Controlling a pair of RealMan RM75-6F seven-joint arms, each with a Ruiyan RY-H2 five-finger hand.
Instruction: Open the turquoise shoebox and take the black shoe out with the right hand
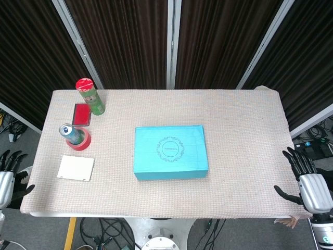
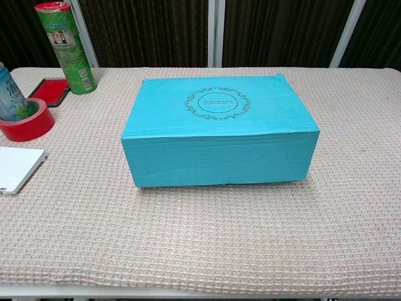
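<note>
The turquoise shoebox (image 1: pixel 170 152) sits closed in the middle of the table, its lid bearing a round dark emblem; the chest view shows the shoebox (image 2: pixel 219 128) front-on with the lid down. The black shoe is hidden from sight. My right hand (image 1: pixel 307 179) hangs off the table's right edge, fingers spread, holding nothing, far from the box. My left hand (image 1: pixel 9 174) hangs off the left edge, fingers apart and empty. Neither hand appears in the chest view.
At the left stand a green can with a red lid (image 1: pixel 90 96), a flat red case (image 1: pixel 82 114), a drink can inside a red tape roll (image 1: pixel 76 137) and a white flat pad (image 1: pixel 76 167). Dark curtains close the back.
</note>
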